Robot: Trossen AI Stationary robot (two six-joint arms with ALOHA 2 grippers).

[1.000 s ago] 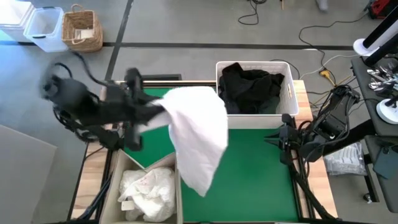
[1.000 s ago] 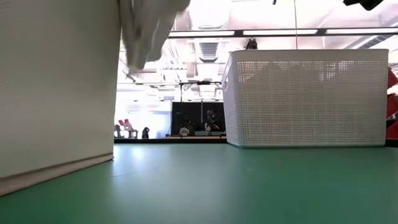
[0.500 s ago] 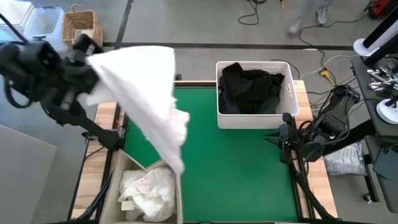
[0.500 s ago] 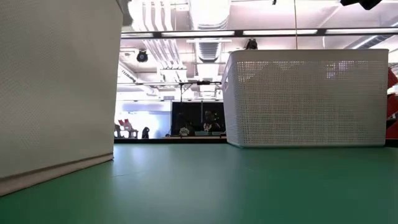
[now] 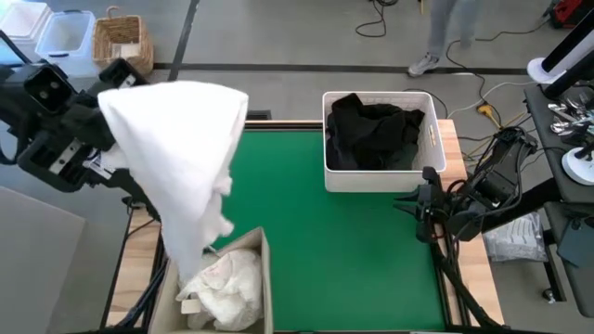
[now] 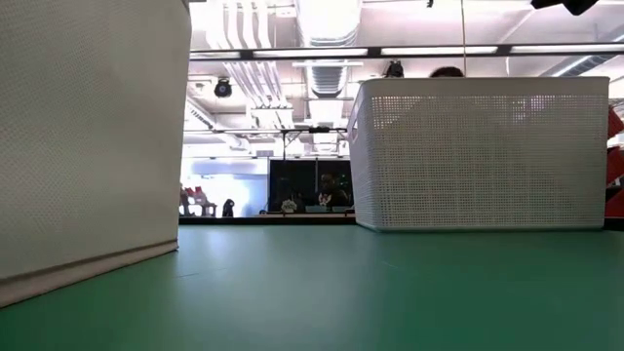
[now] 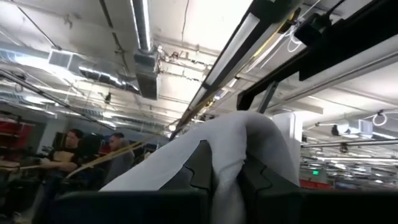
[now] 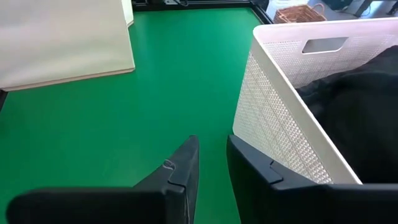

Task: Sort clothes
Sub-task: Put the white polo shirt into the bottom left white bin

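Pinching a white soft fabric garment (image 5: 190,158) in tightly closed fingers, your left gripper (image 7: 225,177) is holding it high, its hem hanging below into the beige fabric bin (image 5: 264,278) onto more whites (image 5: 223,288). Darks (image 5: 371,130) are lying sorted in the white plastic basket (image 5: 429,116). Your right gripper (image 8: 211,162), slightly parted, is idling empty beside that basket. You're nearly finishing.

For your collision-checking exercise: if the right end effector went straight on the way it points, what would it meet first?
Probably the green mat, with the white basket passing close alongside; the right end effector points across bare mat, though depth is unclear.
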